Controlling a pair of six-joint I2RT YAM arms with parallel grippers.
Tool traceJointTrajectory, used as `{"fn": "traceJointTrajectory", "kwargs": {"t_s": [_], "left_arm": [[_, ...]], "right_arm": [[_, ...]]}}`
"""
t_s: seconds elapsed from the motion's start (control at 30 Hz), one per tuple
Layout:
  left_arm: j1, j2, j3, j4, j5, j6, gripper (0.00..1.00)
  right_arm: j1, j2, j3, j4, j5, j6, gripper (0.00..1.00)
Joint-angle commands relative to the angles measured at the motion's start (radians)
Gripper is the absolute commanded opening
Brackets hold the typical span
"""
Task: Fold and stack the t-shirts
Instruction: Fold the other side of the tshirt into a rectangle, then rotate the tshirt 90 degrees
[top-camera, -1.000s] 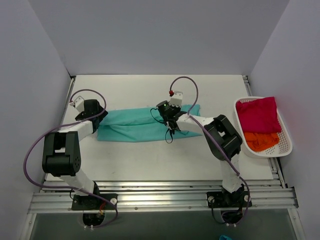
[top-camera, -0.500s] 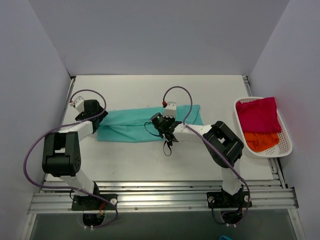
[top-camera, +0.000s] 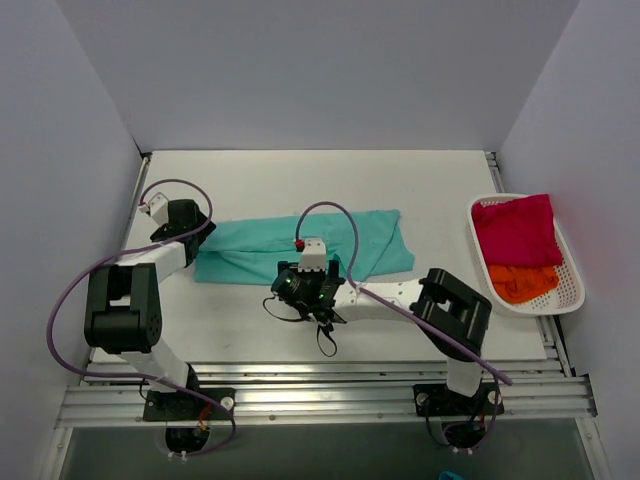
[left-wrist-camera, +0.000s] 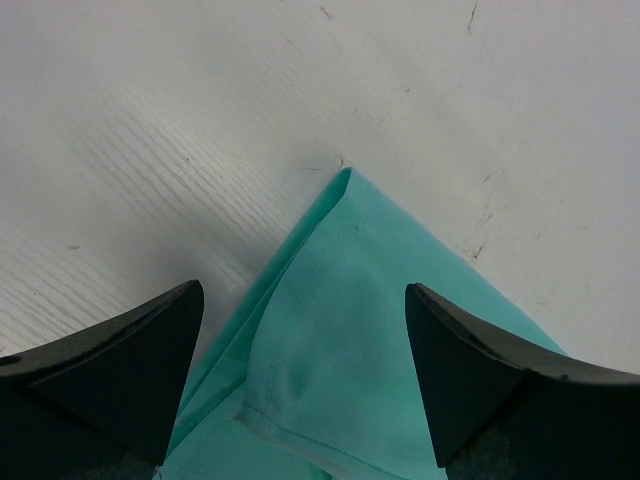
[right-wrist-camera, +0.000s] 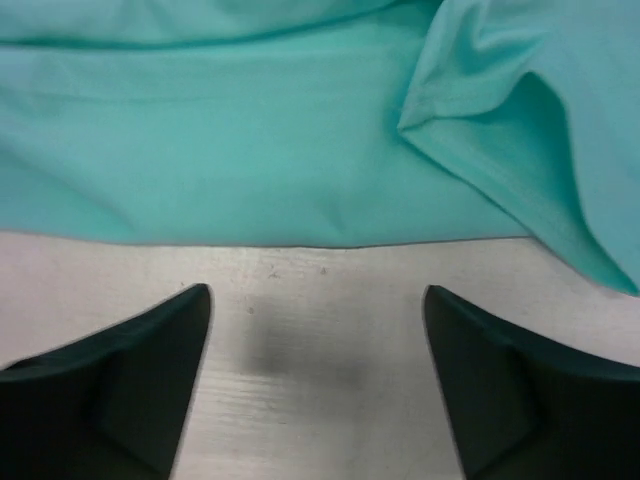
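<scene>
1. The teal shirt (top-camera: 300, 250) is laid as a long folded strip across the middle of the table (top-camera: 300, 180). The crimson shirt (top-camera: 515, 228) and orange shirt (top-camera: 520, 282) are left in the basket (top-camera: 575, 290) at the right.
2. The left gripper (left-wrist-camera: 302, 295) is held with fingers wide apart over the strip's left corner, with nothing clamped. The layers are seen offset there, so only the top one may be caught and the fold pulled open.
3. The right gripper (right-wrist-camera: 317, 292) is held with fingers apart and empty over bare table, just beside the strip's near edge. A close made here would likely miss the cloth.
4. A loose flap (right-wrist-camera: 480, 90) is seen bunched toward the strip's right end. It may be dragged, or trapped crooked in a cross fold.
5. If one end is lifted alone, the strip may be skewed.
</scene>
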Motion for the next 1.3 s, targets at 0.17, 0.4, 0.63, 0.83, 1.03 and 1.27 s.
{"fn": "traceJointTrajectory", "kwargs": {"t_s": [0.17,0.4,0.63,0.83,1.03,1.27], "left_arm": [[0.007,-0.024,0.01,0.039,-0.002,0.002,0.91],[0.007,-0.018,0.019,0.032,-0.003,0.005,0.91],[0.007,-0.027,0.01,0.036,0.0,0.005,0.91],[0.007,-0.03,0.005,0.042,0.001,0.004,0.91],[0.007,-0.038,-0.004,0.052,0.003,0.002,0.91],[0.007,-0.038,-0.004,0.053,0.0,0.002,0.91]], "right_arm": [[-0.037,-0.25,-0.025,-0.16,0.26,0.031,1.0],[-0.296,-0.316,-0.165,0.01,0.113,-0.04,1.0],[-0.496,-0.209,-0.186,0.098,-0.042,-0.063,1.0],[-0.504,-0.114,-0.156,0.083,-0.039,-0.055,1.0],[-0.516,-0.026,-0.171,0.125,-0.094,-0.044,0.89],[-0.554,0.06,-0.096,0.182,-0.153,-0.075,0.0]]}}
